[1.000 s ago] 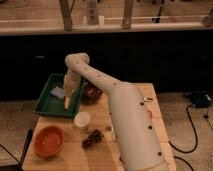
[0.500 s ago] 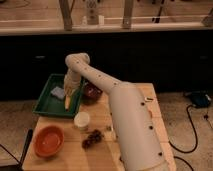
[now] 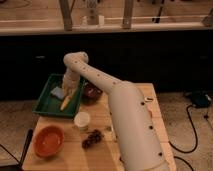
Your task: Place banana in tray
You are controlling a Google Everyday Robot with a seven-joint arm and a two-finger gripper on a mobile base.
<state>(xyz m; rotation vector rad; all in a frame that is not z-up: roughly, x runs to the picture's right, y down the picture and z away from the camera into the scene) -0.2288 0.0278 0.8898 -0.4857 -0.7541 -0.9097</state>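
Note:
The dark green tray (image 3: 46, 104) sits at the back left of the wooden table. The yellow banana (image 3: 66, 101) lies slanted in the tray's right side, its upper end under my gripper (image 3: 70, 89). The gripper points down over the tray at the end of the long white arm (image 3: 125, 115). A light blue-grey block (image 3: 58, 92) lies in the tray just left of the gripper.
A small dark maroon bowl (image 3: 92, 92) stands right of the tray. A white cup (image 3: 82, 120) stands in front of the tray. An orange bowl (image 3: 47, 141) is at the front left. A dark grape cluster (image 3: 91, 138) lies near the arm. Glass-fronted counter behind.

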